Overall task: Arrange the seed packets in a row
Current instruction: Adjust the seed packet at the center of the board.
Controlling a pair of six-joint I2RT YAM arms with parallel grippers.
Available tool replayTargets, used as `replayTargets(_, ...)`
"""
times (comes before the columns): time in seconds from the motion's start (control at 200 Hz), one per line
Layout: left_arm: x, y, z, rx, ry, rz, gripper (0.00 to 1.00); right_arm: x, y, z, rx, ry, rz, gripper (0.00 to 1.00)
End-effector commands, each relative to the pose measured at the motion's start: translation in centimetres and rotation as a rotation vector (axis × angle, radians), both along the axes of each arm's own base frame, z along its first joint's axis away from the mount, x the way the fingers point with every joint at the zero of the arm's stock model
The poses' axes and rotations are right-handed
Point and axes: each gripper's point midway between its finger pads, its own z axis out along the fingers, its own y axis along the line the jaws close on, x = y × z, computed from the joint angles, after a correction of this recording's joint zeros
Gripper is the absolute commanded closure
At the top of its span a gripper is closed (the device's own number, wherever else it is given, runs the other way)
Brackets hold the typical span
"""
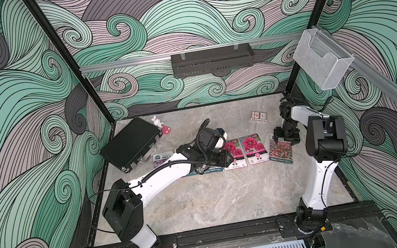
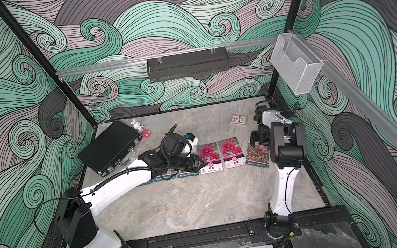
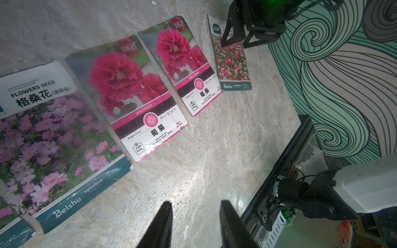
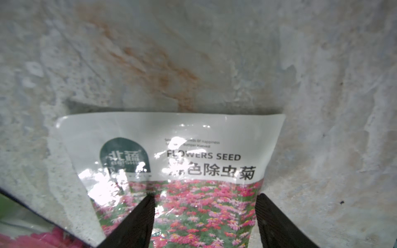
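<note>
1. Glossy red-pink packet (image 4: 182, 167) lies at the right end of the row on the worktop (image 1: 204, 200). It is headed "FLOWERS SEED", and the left wrist view shows "Beishu" on its teal foot band.
2. Just beside it, two magenta packets (image 3: 129, 92) lie edge to edge, and both read "HOLLYHOCK".
3. Next along is the purple packet (image 3: 47, 133), with "FLOWERS SEED" up top and "Beishu" and "Agricultural" below.
4. More packets continue the row, the last just beside the black case (image 1: 131, 144).
5. Right hand (image 4: 205, 196) is low over the red-pink packet with its fingers spread wide. One is above the flower photo, the other at the packet's edge, and they pinch nothing. Whether they touch the film, I cannot tell.
6. Left hand (image 3: 196, 203) is partly spread over bare worktop near the magenta packets, with nothing between its fingers.
</note>
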Motion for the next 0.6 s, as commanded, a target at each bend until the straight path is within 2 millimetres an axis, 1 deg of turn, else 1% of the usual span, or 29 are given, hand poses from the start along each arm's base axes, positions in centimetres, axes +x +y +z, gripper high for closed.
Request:
replayTargets(0.0,0.1,0.7,0.4,0.002,0.002,0.014,0.62,-0.6,0.1,-0.7,-0.041,0.076,0.074,0.25)
replayTargets(0.345,0.4,0.8,0.4,0.003,0.009,0.013,0.62,2.5,-0.7,0.7,-0.194,0.074,0.249,0.24)
replayTargets(0.53,0.4,0.8,0.4,0.008,0.013,0.009,0.62,3.6,-0.5,0.8,-0.223,0.066,0.281,0.23)
replayTargets(0.595,0.5,0.8,0.4,0.008,0.015,0.006,0.62,4.2,-0.4,1.4,-0.235,0.047,0.283,0.23)
